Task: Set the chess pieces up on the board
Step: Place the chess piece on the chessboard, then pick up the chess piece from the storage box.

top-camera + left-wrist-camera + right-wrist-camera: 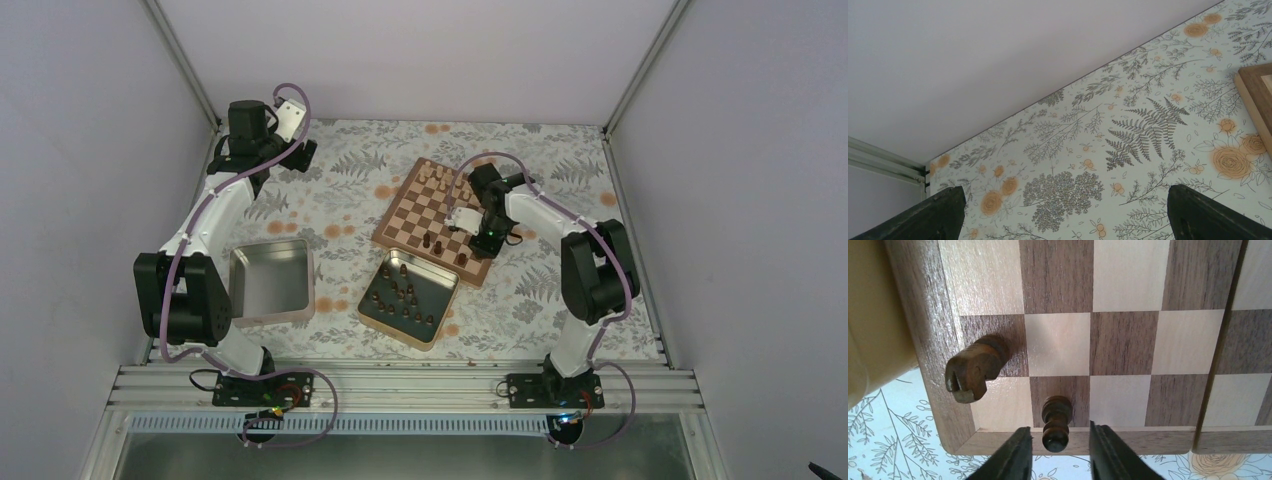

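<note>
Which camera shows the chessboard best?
Top external: nearly the whole board shows. Right wrist has only one corner, close up; left wrist just a sliver of its border.

No text, label, brand, number or sign legible in any view. Board [923, 315] border: bare wood grain. Left tin [272, 285] and middle tin [440, 288]: plain metal. Cloth [1148, 130]: fern and flower print only.
</note>
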### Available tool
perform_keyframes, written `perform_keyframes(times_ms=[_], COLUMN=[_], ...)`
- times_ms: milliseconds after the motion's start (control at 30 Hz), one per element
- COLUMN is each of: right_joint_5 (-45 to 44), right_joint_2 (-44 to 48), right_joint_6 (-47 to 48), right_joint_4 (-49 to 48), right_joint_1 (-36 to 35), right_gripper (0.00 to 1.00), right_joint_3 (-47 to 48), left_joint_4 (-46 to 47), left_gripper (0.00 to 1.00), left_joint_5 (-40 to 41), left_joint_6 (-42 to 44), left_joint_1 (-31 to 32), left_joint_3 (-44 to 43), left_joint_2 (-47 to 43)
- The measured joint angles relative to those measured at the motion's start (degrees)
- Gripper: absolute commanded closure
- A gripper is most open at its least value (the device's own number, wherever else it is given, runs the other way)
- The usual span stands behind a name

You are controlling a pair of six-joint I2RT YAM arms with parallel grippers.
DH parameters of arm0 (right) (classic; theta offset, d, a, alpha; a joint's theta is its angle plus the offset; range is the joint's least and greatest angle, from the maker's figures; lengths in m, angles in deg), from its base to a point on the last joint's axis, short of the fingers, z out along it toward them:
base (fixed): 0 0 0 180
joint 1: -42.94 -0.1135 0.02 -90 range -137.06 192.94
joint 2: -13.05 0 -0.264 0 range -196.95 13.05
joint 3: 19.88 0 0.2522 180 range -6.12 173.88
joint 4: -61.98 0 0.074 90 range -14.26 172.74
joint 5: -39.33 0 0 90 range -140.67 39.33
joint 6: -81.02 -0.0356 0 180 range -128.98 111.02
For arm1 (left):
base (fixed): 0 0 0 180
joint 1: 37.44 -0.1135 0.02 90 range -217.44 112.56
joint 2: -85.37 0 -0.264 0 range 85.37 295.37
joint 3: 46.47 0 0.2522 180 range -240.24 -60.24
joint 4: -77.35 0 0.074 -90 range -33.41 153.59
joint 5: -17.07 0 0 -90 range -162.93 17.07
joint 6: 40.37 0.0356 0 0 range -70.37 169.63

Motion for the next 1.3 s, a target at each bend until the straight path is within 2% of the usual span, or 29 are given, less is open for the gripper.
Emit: perform_keyframes(times_ms=[200,433,700,967,1300], right_joint_5=[-0.52,-1.77,-0.85,2.29,3.19], right_joint_2=[0.76,3.82,3.41,-2.95,-6.29], right_joint_6=[-0.17,-0.55,-1.25,-1.60,-3.08], right_joint_4=[0.28,2.80,4.61,5.25,2.78], right_joint_1=[0.00,-1.81,-13.44,-20.63,-25.90], right_gripper=[0.61,0.60,0.60,0.61,0.61], right_joint_3=[0.70,9.07,16.41,16.74,10.97], left_joint_4=[0.00,0.02,0.02,0.02,0.02], left_gripper=[0.00,0.00,0.00,0.00,0.00], left_joint_5=[0.00,0.02,0.02,0.00,0.00], left_joint_6=[0.02,0.00,0.00,-0.02,-0.02], left_joint_1=[0.00,0.00,0.00,0.00,0.00], left_joint_3=[0.00,0.00,0.00,0.00,0.00], left_joint_2=[0.00,0.00,0.00,-0.02,-0.02])
